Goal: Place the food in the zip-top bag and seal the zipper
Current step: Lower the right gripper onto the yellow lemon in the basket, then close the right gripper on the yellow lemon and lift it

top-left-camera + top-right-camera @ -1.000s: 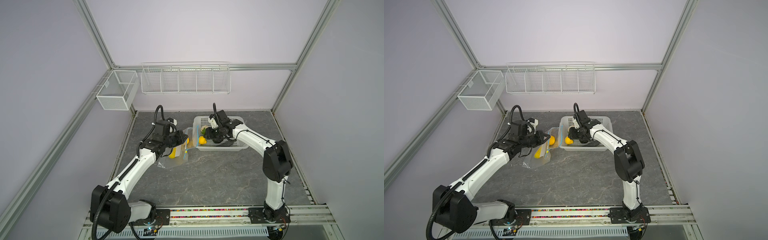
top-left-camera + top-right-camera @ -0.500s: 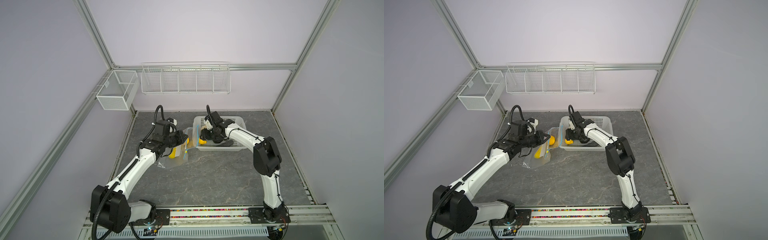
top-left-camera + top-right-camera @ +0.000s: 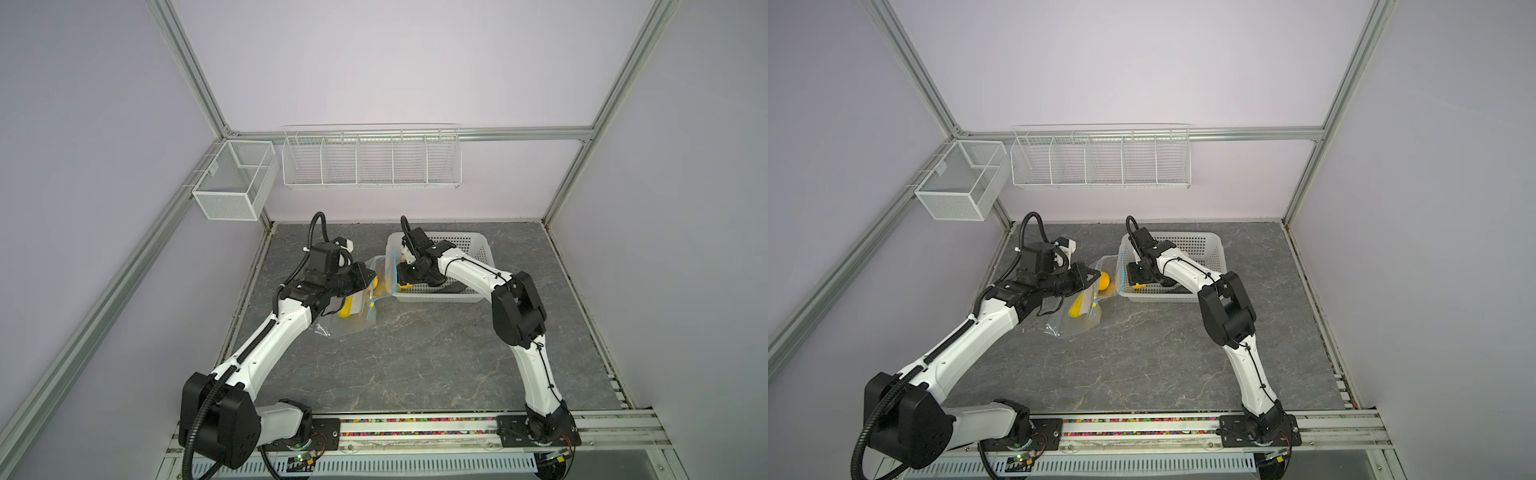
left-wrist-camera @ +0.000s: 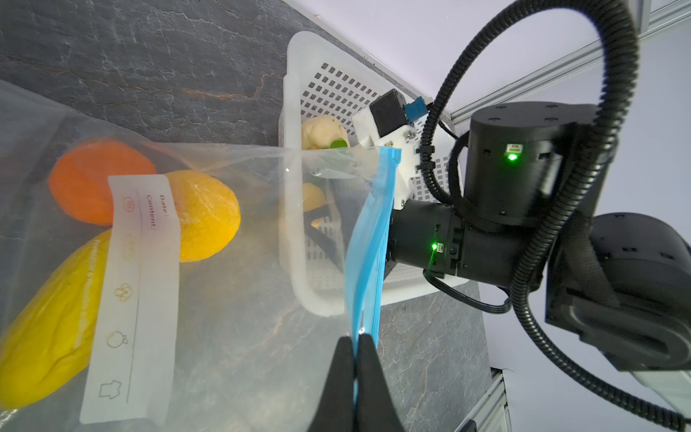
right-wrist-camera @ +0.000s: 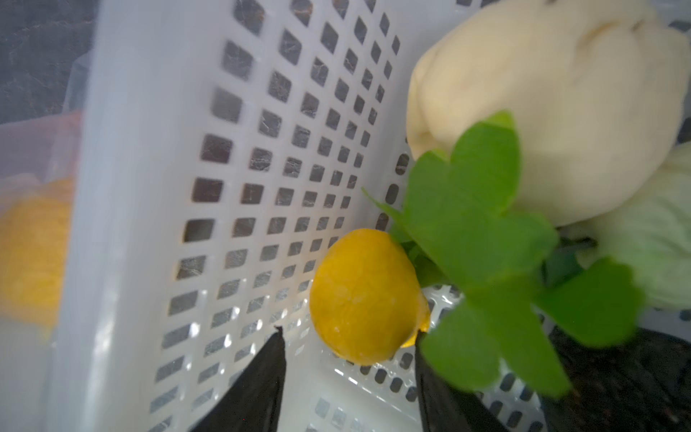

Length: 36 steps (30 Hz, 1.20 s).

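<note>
The clear zip-top bag (image 3: 357, 318) (image 3: 1079, 322) lies left of the white basket (image 3: 469, 249) (image 3: 1204, 245). My left gripper (image 4: 355, 338) (image 3: 370, 276) is shut on the bag's blue zipper (image 4: 368, 239) and holds the mouth up. Through the bag I see an orange (image 4: 93, 179), a lemon (image 4: 209, 213) and a long yellow piece (image 4: 48, 329). My right gripper (image 5: 349, 334) (image 3: 405, 280) is open, low in the basket's left end. A yellow lemon (image 5: 364, 295) sits just beyond its fingertips, against one finger. Beside it lie green leaves (image 5: 482, 232) and a cream cabbage (image 5: 542, 93).
A pale green vegetable (image 5: 654, 243) and a dark piece (image 5: 617, 374) also lie in the basket, close behind the leaves. The basket wall (image 5: 261, 187) stands right next to the lemon. One wire basket hangs on the back wall, another on the left wall.
My right gripper has moved left along the basket to its end by the bag and down to the yellow lemon, jaws a little wider. The left gripper has kept still on the zipper.
</note>
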Motion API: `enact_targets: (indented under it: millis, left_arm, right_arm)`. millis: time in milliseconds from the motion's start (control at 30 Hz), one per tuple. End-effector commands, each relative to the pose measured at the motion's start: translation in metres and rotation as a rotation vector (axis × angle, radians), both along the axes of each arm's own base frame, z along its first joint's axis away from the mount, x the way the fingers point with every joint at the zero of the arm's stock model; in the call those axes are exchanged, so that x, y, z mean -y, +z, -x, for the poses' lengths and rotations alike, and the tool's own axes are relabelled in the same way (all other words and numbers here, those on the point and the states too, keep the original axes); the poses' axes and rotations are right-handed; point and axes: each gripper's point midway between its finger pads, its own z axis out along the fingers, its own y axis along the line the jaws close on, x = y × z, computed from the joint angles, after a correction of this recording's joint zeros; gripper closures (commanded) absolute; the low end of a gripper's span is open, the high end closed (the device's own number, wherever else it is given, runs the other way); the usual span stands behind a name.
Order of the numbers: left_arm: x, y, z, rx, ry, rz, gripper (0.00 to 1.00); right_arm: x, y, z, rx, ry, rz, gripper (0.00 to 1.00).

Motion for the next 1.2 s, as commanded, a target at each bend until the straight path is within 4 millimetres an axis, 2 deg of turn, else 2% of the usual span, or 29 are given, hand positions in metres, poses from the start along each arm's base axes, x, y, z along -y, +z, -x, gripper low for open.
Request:
enact_targets:
  millis: [0,300,533,800,1167]
  left_arm:
    - [-0.002,0.009,0.002,0.024,0.003,0.019,1.0]
    - [-0.003,0.008,0.004,0.022,0.006,0.018,1.0]
    - [-0.004,0.008,0.005,0.024,0.006,0.02,1.0]
    - [-0.004,0.007,0.005,0.024,0.008,0.018,1.0]
    - [-0.004,0.006,0.005,0.02,0.011,0.019,1.0]
  right_arm:
    - [-0.002,-0.009,0.002,-0.006,0.024,0.04,0.42]
    - [0.0,-0.025,0.002,-0.022,0.02,0.077,0.41]
    - [0.0,-0.029,0.001,-0.024,0.016,0.083,0.4]
    - [0.0,-0.025,-0.001,-0.016,0.007,0.08,0.43]
    - [0.003,-0.001,-0.002,0.012,-0.008,0.051,0.49]
